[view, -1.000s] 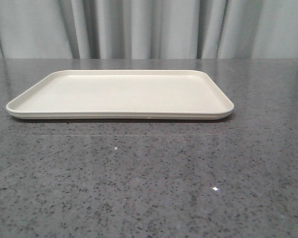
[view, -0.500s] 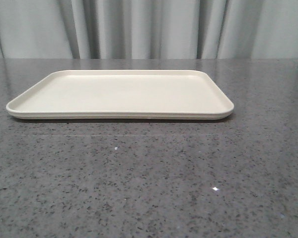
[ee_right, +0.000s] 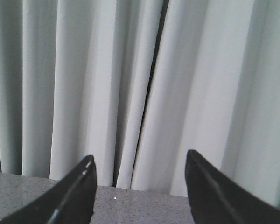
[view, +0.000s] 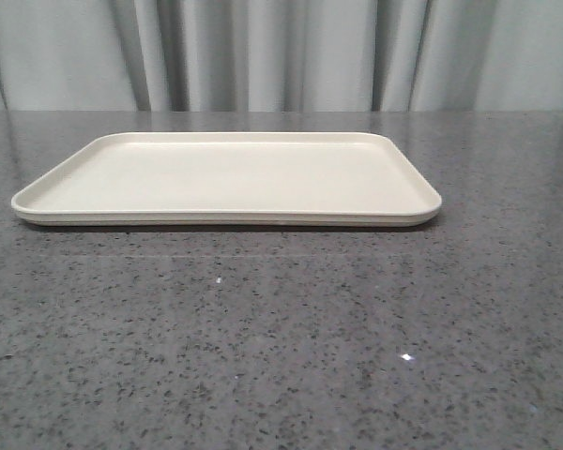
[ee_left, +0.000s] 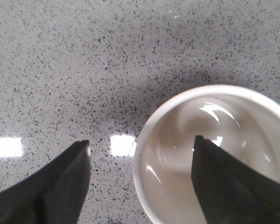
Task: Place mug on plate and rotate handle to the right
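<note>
The cream plate [view: 227, 176] lies on the grey speckled table in the front view, with nothing on it. The white mug [ee_left: 177, 154] shows only in the left wrist view, seen from above with its open mouth up. Its handle and printed face are hidden. My left gripper [ee_left: 141, 149] is open above it: one finger [ee_left: 224, 186] hangs over the mug's inside, the other finger [ee_left: 60, 182] is outside over the table, so the near rim lies between them. My right gripper [ee_right: 139, 163] is open and empty, pointing at the curtain. Neither gripper shows in the front view.
A pale pleated curtain [view: 281, 56] hangs behind the table's far edge, and it also fills the right wrist view [ee_right: 130, 84]. Grey speckled tabletop [view: 281, 347] stretches in front of the plate.
</note>
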Tool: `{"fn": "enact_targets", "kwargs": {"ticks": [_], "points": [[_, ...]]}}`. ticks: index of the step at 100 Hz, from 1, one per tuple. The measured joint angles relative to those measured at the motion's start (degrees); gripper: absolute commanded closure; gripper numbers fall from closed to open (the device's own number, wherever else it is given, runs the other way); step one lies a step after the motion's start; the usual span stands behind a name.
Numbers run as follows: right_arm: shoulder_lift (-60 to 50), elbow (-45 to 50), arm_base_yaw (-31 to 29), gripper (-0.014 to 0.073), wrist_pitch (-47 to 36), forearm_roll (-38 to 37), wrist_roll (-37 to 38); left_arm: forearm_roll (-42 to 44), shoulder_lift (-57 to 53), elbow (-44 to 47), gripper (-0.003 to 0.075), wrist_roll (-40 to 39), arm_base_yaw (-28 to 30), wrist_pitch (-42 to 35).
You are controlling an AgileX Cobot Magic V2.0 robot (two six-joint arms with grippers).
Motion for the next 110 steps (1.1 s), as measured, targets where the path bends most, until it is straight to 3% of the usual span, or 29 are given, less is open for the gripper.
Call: {"fn": "enact_targets", "kwargs": {"ticks": [83, 110], "points": [[0.00, 0.00, 0.00, 0.0159, 1.07, -0.10, 0.00, -1.20, 0.02, 4.66, 0.0267, 0.00, 0.00, -1.49], [0.00, 0.00, 0.00, 0.0159, 1.07, -0.10, 0.00, -1.34, 0.02, 4.66, 0.0456, 0.11, 0.00, -2.77]]}}
